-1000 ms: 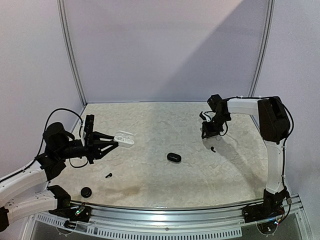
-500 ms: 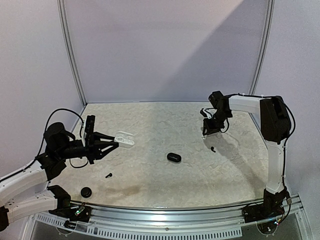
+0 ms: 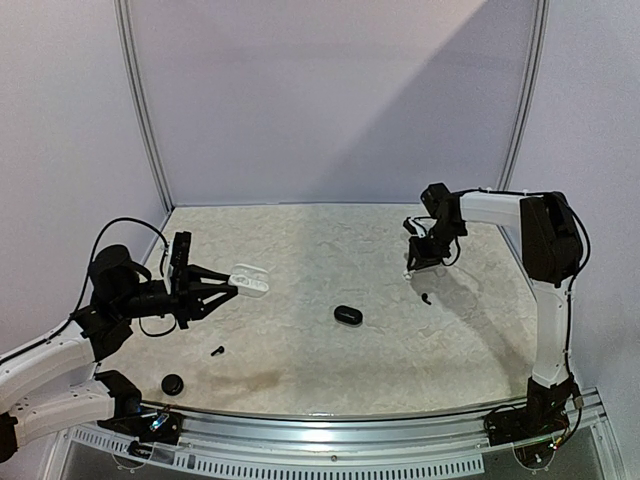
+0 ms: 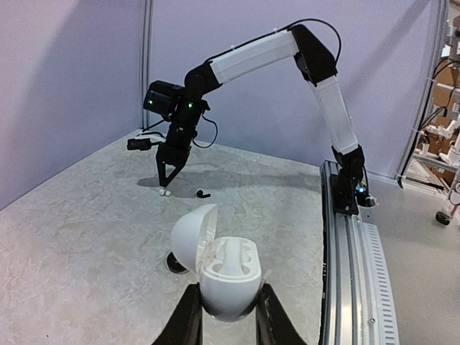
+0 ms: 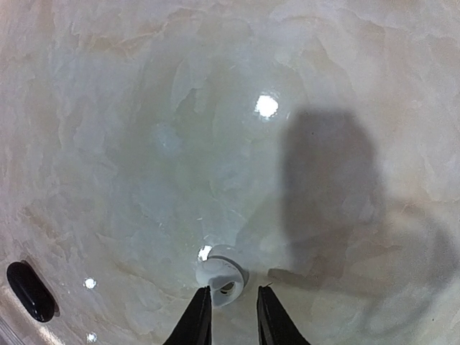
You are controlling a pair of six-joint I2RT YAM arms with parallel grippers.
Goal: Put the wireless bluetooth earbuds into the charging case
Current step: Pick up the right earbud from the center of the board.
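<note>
- The left gripper is clamped on the lower half of the white charging case and holds it clear of the table at the left side, with the lid swung open and the mouth facing up
- The 2 moulded wells inside the case look bare; no earbud shows in either, so by my reading nothing has been inserted yet
- The right gripper points down at the far right of the table, its fingers only a narrow gap apart
- The white earbud lies at the very tips of those fingers; in the left wrist view it seems to rest on the table just under them, and I cannot tell whether it is pinched or merely framed
- A black earbud lies loose on the table near the right gripper, untouched
- A second black earbud lies on the near left of the table, close to a small round black object by the front edge
- A closed black case sits mid-table, between the 2 arms
- Judged from this, the task is at its start: the case is open and presented, the 1st pickup is under way, and the lift, the carry across to the case and the seating in a well are all left, as are the remaining earbuds
</note>
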